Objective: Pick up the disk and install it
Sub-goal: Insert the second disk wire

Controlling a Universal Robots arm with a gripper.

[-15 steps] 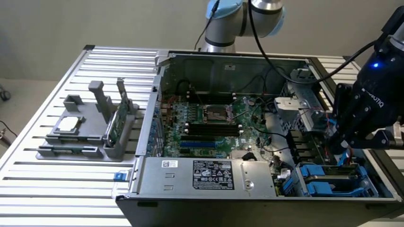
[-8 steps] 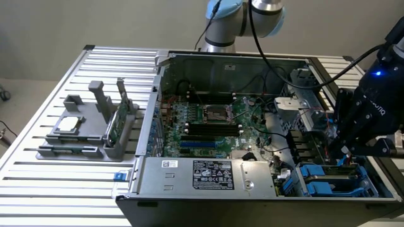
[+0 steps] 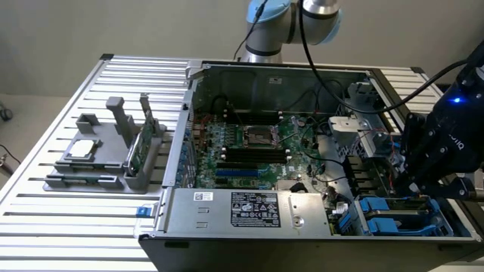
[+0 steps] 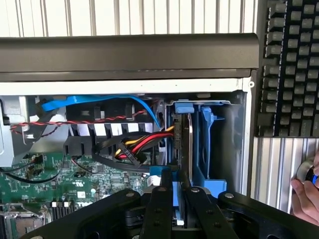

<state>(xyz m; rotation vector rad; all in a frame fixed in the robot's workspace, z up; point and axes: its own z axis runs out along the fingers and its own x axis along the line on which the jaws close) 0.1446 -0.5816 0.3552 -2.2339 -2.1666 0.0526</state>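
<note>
The disk [image 4: 189,142] stands on edge in the blue drive bay [image 4: 212,144] at the corner of the open computer case, its blue carrier tab [image 4: 184,106] at the far end. My gripper [image 4: 177,193] is shut on the disk's near edge, one black finger [image 4: 160,199] on each side of it. In the exterior view my gripper [image 3: 413,190] reaches down into the case at that view's right, just above the blue drive bays [image 3: 393,218]; the disk's silver edge shows between the blue parts there.
Red, yellow and blue cables [image 4: 134,144] lie close beside the bay. The motherboard [image 3: 250,147] and power supply [image 3: 250,209] take up the case. A grey holder with a CPU chip [image 3: 81,148] and green card [image 3: 140,144] stands outside. A keyboard [image 4: 289,64] and a person's hand [image 4: 306,194] are beyond the case wall.
</note>
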